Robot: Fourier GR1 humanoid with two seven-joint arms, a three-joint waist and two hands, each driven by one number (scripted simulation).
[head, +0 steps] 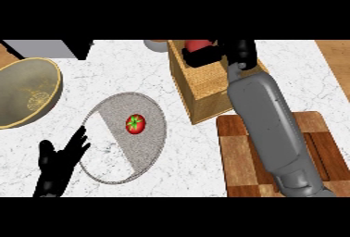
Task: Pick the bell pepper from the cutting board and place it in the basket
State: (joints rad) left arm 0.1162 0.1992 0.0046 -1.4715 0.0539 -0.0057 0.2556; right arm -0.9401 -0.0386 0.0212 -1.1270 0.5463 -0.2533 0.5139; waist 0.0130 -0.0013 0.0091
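The red bell pepper (199, 44) shows at the top of the view, over the open top of the woven basket (202, 88). My right hand (222, 53) is shut on the pepper, fingers curled round its lower side and hiding most of it. The grey right forearm (270, 125) stretches from the lower right across the wooden cutting board (236, 157) up to the basket. My left hand (60, 159) rests open at the lower left, fingers up, beside the grey plate.
A grey round plate (147, 148) left of the basket carries a red tomato (135, 123). A large gold-rimmed bowl (27, 92) sits at the far left. A grey object (41, 47) lies at the top left corner. The white marble counter (123, 65) surrounds them.
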